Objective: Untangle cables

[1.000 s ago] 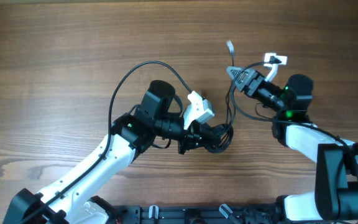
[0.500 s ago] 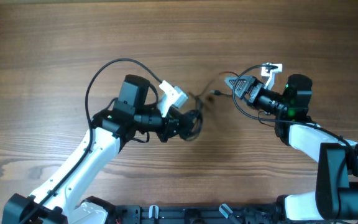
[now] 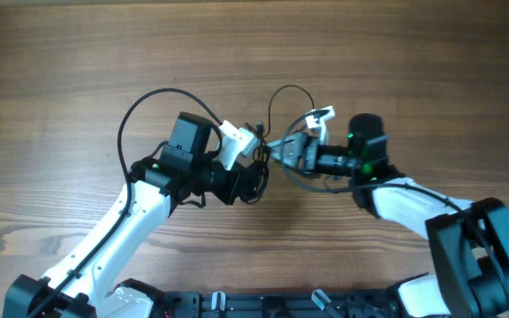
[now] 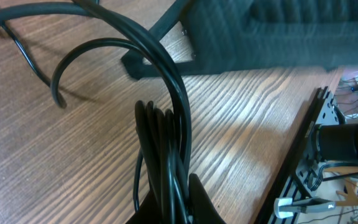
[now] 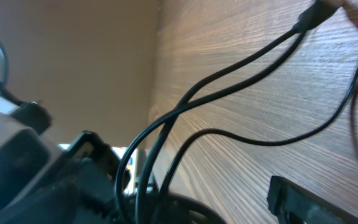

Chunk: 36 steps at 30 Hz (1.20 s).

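Surface [image 3: 78, 71] of brown wood grain, with two arms meeting at its centre. At left, the left arm's own thick wire [image 3: 135, 110] arches above the wrist; it is no part of the task. The left end effector [image 3: 253, 179] is clamped on a bunch of cables [image 4: 165, 149]. The left wrist view shows several thin dark cords pressed side by side in its grip, with one strand curving up and away over the wood. Just to the right, a free loop [image 3: 288, 87] of the same cable rises toward the far side and comes down by the right end effector [image 3: 283, 152], which stands almost touching the left one. The right end effector is apart, not closed on a cord; its wrist view shows only loose crossing strands [image 5: 229, 68] and a plug end [image 5: 321, 11]. The cords are judged light, limp and smooth, apt to sag, slide and spring back into loops. The best hold is probably on a single cord close to the bunch, or just behind a plug, not across several cords at once.
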{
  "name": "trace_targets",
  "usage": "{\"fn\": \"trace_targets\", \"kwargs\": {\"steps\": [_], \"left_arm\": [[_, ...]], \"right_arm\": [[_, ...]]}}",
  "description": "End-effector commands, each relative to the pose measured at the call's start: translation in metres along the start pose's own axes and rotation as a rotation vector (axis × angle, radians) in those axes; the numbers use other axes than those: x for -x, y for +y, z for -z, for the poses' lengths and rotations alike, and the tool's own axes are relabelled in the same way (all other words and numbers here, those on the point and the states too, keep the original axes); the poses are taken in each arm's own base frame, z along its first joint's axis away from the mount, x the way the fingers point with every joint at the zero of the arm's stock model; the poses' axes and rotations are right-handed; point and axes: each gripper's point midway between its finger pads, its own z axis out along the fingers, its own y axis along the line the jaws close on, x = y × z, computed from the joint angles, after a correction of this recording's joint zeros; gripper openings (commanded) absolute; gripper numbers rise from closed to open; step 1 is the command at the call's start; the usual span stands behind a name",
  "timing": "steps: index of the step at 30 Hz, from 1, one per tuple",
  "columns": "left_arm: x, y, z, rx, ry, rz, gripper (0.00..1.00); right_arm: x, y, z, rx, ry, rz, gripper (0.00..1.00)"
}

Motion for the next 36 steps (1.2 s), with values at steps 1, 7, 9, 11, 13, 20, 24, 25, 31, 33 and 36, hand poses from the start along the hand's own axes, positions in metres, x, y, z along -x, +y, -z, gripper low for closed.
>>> {"fn": "trace_targets", "kwargs": {"steps": [1, 7, 9, 11, 13, 20, 24, 25, 31, 33, 36], "left_arm": [[0.002, -0.003, 0.005, -0.001, -0.008, -0.017, 0.04], [0.001, -0.004, 0.005, -0.002, -0.006, -0.018, 0.04], [0.001, -0.004, 0.005, -0.001, -0.006, -0.018, 0.04], [0.001, -0.004, 0.005, -0.001, -0.007, -0.018, 0.04], [0.002, 0.004, 0.006, 0.036, -0.011, -0.017, 0.04], [0.037, 0.056, 0.028, 0.22, -0.184, 0.158, 0.04], [0.06, 0.065, 0.04, 0.223, -0.296, 0.228, 0.15], [0.064, 0.064, 0.04, 0.22, -0.311, 0.231, 0.18], [0.064, 0.063, 0.04, 0.218, -0.312, 0.226, 0.47], [0.064, 0.063, 0.04, 0.217, -0.311, 0.226, 0.54], [0.062, 0.062, 0.039, 0.211, -0.302, 0.229, 0.65]], "right_arm": [[0.01, -0.012, -0.015, -0.102, -0.113, 0.016, 0.91], [0.01, -0.012, -0.023, -0.131, -0.147, 0.035, 0.52], [0.014, -0.008, -0.023, -0.118, -0.165, 0.05, 0.28], [0.016, -0.004, -0.023, -0.105, -0.172, 0.062, 0.12], [0.017, -0.005, -0.022, -0.11, -0.174, 0.061, 0.04], [0.008, -0.024, -0.021, -0.18, -0.149, -0.004, 0.04], [0.006, -0.023, -0.021, -0.17, -0.144, -0.053, 0.04], [0.007, -0.023, -0.021, -0.169, -0.145, -0.06, 0.04], [0.006, -0.023, -0.021, -0.169, -0.146, -0.069, 0.04], [0.007, -0.023, -0.021, -0.167, -0.148, -0.08, 0.04], [0.007, -0.022, -0.021, -0.165, -0.149, -0.077, 0.04]]}}
